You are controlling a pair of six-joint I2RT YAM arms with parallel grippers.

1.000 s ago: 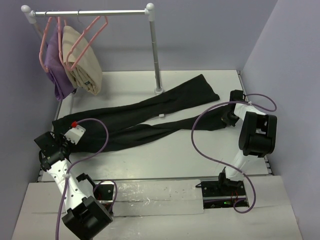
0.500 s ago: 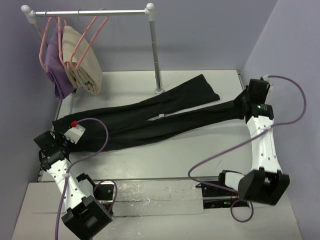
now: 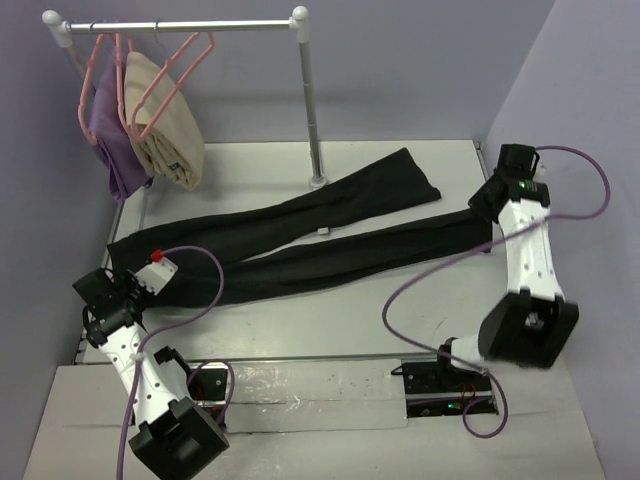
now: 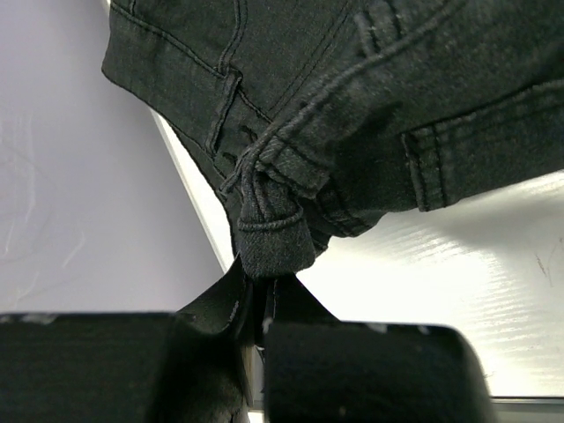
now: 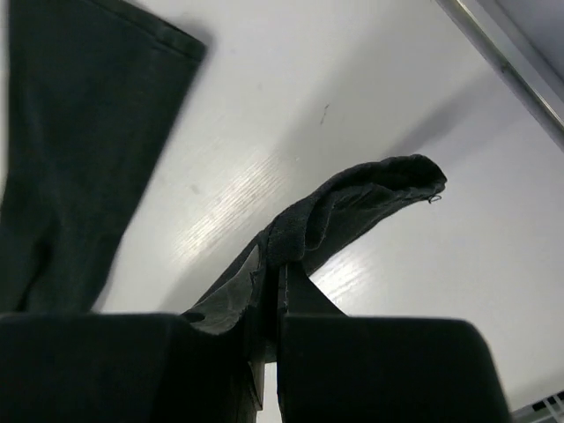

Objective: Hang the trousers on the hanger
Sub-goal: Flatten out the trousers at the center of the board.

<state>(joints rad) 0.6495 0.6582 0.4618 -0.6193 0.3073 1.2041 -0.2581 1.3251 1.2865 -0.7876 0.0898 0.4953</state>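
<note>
Top external: pole (image 3: 311,110) seemingly touching trousers (image 3: 300,242)

- The trousers (image 3: 300,240) are plain black, with matching black stitching.
- The hanger (image 3: 172,86) is pink.
- One beige garment (image 3: 165,130), one purple garment (image 3: 108,130).
- The tabletop (image 3: 400,300) is white.
- The cables (image 3: 386,298) are purple.

The left arm (image 3: 140,372) and right arm (image 3: 528,262) are white tubes with chunky black joints. A loopy purple cable (image 3: 386,300) hangs off each. The left hand (image 4: 256,308) and right hand (image 5: 271,295) have blocky black fingers. The left arm has a little red knob (image 3: 157,256).
</note>
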